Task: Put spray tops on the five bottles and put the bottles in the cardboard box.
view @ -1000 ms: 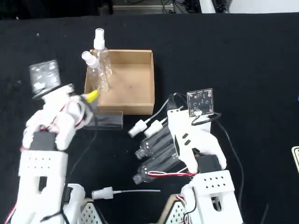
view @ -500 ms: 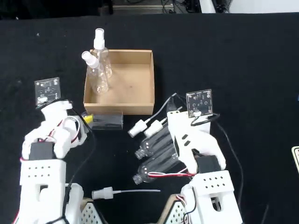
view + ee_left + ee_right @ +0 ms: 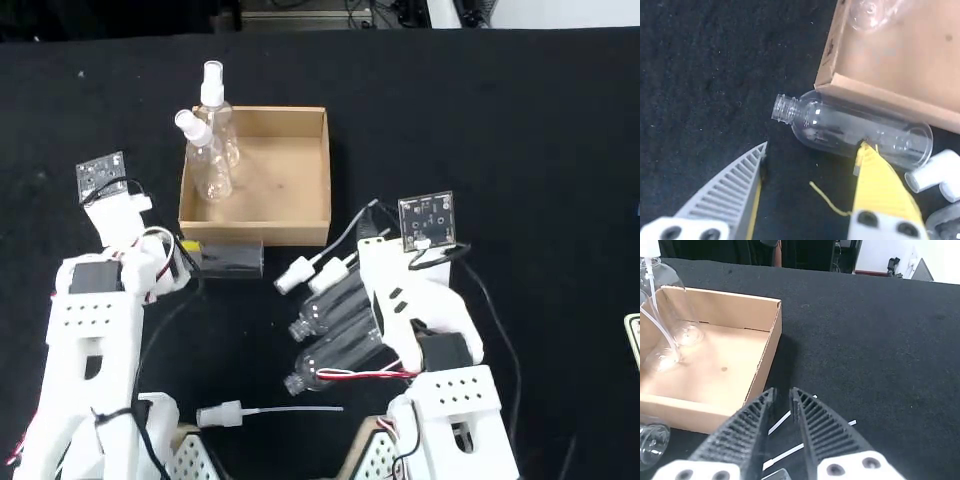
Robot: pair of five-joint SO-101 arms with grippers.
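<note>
Two bottles with spray tops [image 3: 207, 150] stand in the left part of the cardboard box [image 3: 290, 180]. An uncapped clear bottle [image 3: 855, 132] lies on the table against the box's front wall. My left gripper [image 3: 812, 147] is open just over it, with the yellow finger [image 3: 877, 185] across its body and the grey finger [image 3: 735, 185] beyond its neck. Two more uncapped bottles [image 3: 335, 330] lie beside the right arm. My right gripper [image 3: 781, 391] hangs shut and holds nothing, near the box's right front corner. Two spray tops [image 3: 315, 272] lie by it, and a third [image 3: 222, 413] lies near the front edge.
The table is covered in black cloth [image 3: 520, 150], bare at the right and the back. The third spray top's thin tube [image 3: 295, 409] stretches rightward between the two arm bases. The right half of the box floor [image 3: 720, 367] is bare.
My left gripper has drawn back from the box's front left corner and come down to the lying bottle's neck. The right arm has kept still.
</note>
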